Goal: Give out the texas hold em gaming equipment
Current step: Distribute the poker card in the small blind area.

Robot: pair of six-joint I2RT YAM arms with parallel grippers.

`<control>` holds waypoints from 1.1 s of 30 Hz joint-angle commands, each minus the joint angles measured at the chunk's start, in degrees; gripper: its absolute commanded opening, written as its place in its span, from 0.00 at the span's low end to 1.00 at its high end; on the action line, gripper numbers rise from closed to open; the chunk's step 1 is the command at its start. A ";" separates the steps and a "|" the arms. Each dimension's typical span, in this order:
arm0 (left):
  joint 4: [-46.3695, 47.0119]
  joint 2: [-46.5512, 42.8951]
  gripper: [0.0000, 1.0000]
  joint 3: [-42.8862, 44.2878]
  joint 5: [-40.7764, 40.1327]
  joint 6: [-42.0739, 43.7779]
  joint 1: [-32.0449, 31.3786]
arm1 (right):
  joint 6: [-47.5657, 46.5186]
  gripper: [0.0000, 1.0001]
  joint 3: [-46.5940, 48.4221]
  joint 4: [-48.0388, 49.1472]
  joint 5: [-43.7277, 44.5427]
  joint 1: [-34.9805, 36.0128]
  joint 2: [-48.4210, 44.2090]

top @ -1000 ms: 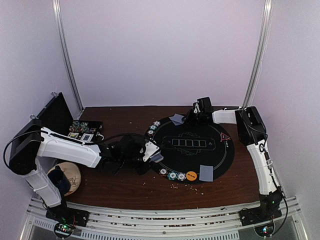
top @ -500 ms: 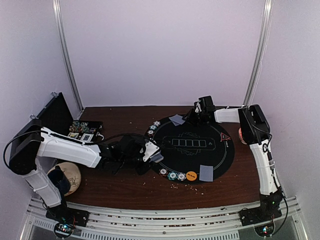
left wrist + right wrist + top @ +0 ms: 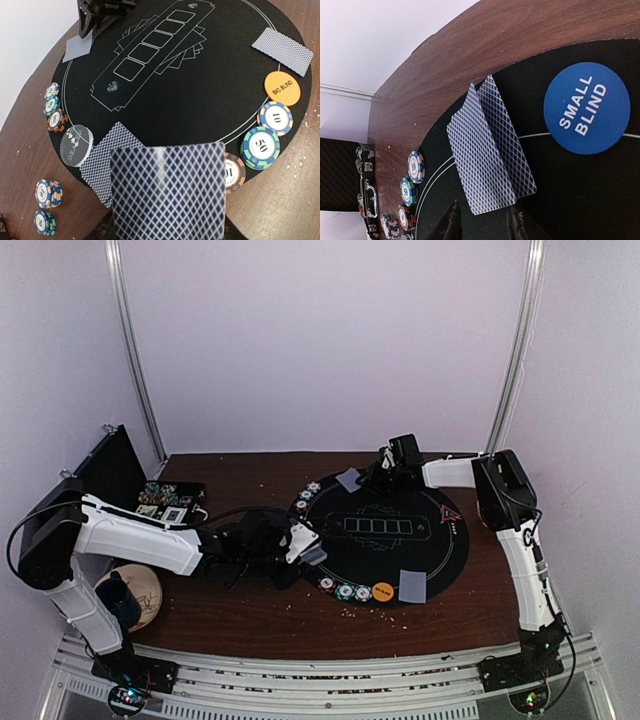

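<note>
My left gripper [image 3: 305, 544] is shut on a deck of blue-backed cards [image 3: 167, 192] at the left rim of the black mat [image 3: 400, 540]. Two dealt cards [image 3: 102, 162] lie under it beside a clear dealer button [image 3: 76, 145]. At the mat's far edge my right gripper [image 3: 484, 222] stands open, its fingertips [image 3: 451, 222] just short of two overlapping cards [image 3: 490, 150] lying bent on the mat, their edges raised. A blue small-blind disc [image 3: 586, 107] lies next to them. An orange big-blind disc [image 3: 281, 89], striped chips [image 3: 260, 146] and another card pair [image 3: 282, 50] sit at the near rim.
An open black chip case [image 3: 170, 498] stands at the back left of the brown table. Chip stacks [image 3: 48, 192] rest on the wood left of the mat, and more chips [image 3: 415, 167] line its far-left rim. A red triangle marker [image 3: 447, 514] lies on the mat's right side.
The right gripper's jaws have widened and it has shifted slightly left over the far cards, which now lie free. The left arm and deck have not moved.
</note>
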 commanded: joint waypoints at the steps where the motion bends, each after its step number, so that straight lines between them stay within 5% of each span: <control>1: 3.03 -0.27 0.15 0.68 0.32 0.40 -0.15 | -0.56 0.32 1.95 -0.72 0.25 0.01 -0.28; 17: 3.04 -0.12 0.15 0.78 0.49 0.48 -0.15 | -10.26 0.48 2.07 -9.88 2.56 -0.27 -8.89; 24: 2.88 0.02 0.15 1.03 1.03 0.39 -0.15 | -22.82 0.69 -5.93 -10.16 -11.30 -0.14 -18.34; 33: 2.59 -0.01 0.15 1.24 1.95 0.22 -0.15 | -29.01 0.71 -20.41 -4.32 -32.64 2.32 -24.53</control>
